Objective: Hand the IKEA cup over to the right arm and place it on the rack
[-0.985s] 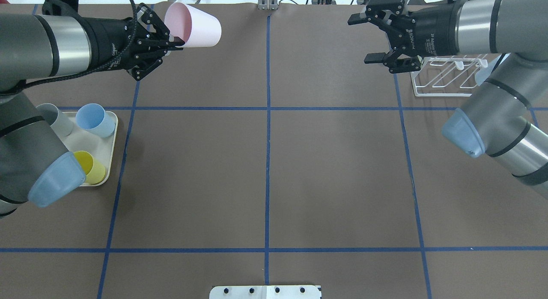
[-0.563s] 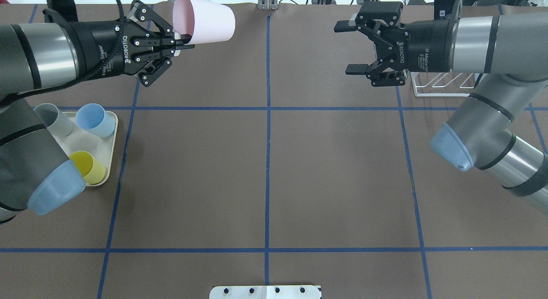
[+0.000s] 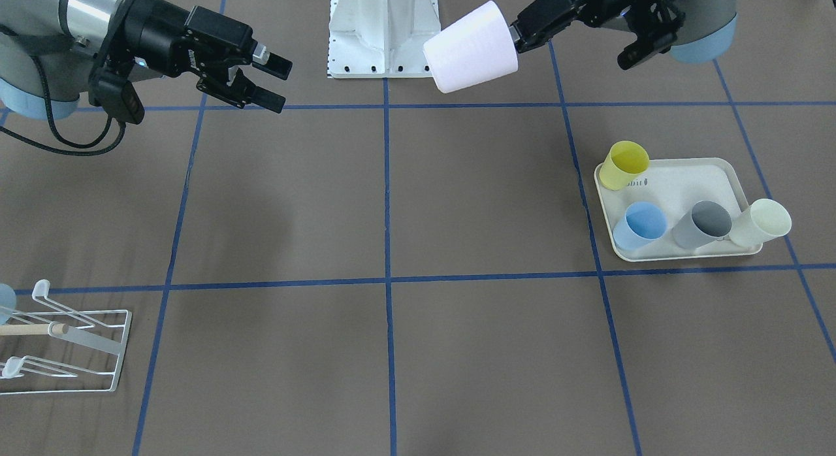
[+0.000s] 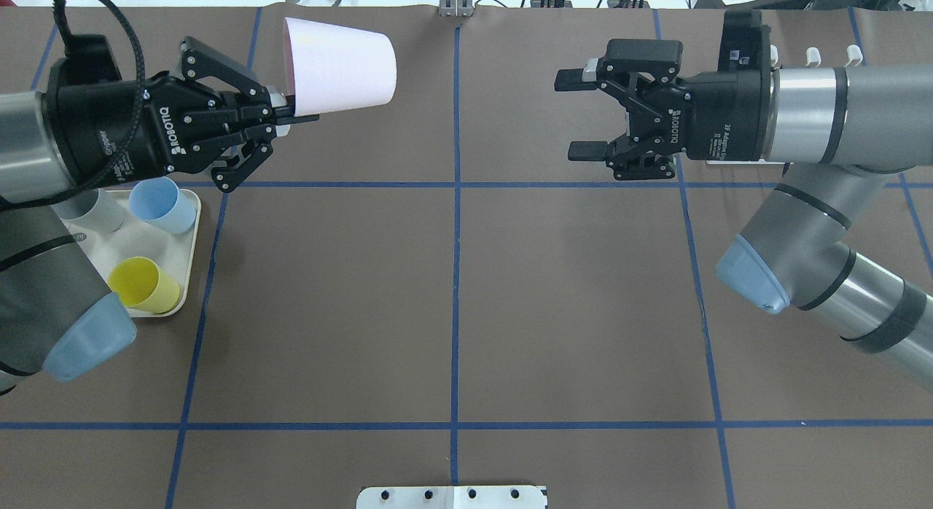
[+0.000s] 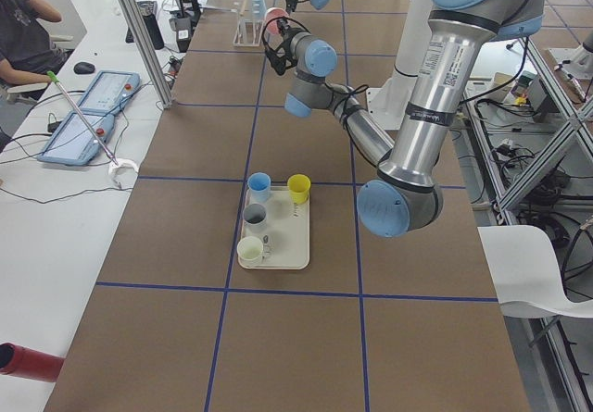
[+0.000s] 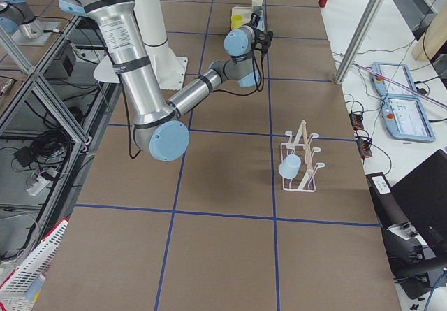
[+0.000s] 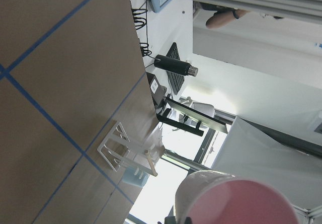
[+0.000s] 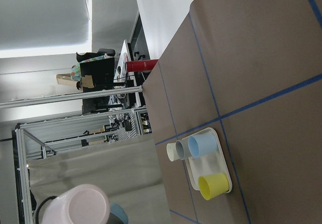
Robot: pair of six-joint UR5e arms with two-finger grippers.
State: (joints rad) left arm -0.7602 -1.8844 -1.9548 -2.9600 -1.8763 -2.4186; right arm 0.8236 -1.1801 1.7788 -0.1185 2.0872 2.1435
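- The left gripper (image 4: 293,115) is clamped on the rim of the pink cup (image 4: 341,63). Its fingertips are pinched together on the cup wall at the mouth.
- The pink cup is held sideways in the air, clear of the tabletop (image 4: 328,312). Its mouth faces the left gripper and its closed base points toward the right arm.
- In the overhead view the cup is on the robot's left of the centre tape line (image 4: 456,276), close to that line.
- The right gripper (image 4: 577,115) has its jaws spread wide and holds nothing. It is level with the cup, faces it across the centre tape line, and is well apart from it.
- The right wrist view shows the cup's round base (image 8: 76,206) at the lower left of the picture.
- The rack (image 6: 302,163) stands on the robot's right part of the tabletop, near the operators' edge. It is a white wire frame with a wooden dowel (image 3: 32,329).
- A light blue cup (image 6: 290,166) hangs on the rack.
- In the overhead view the right arm covers most of the rack, and only some white pegs (image 4: 813,55) show past it.
- The tray (image 3: 686,181) lies on the robot's left part of the tabletop.
- The tray holds a yellow cup (image 3: 628,162), a blue cup (image 3: 643,224), a grey cup (image 3: 705,222) and a cream cup (image 3: 761,222).
- The yellow cup is at the tray corner nearest the robot. The other three stand in a row along the tray's operators' edge.
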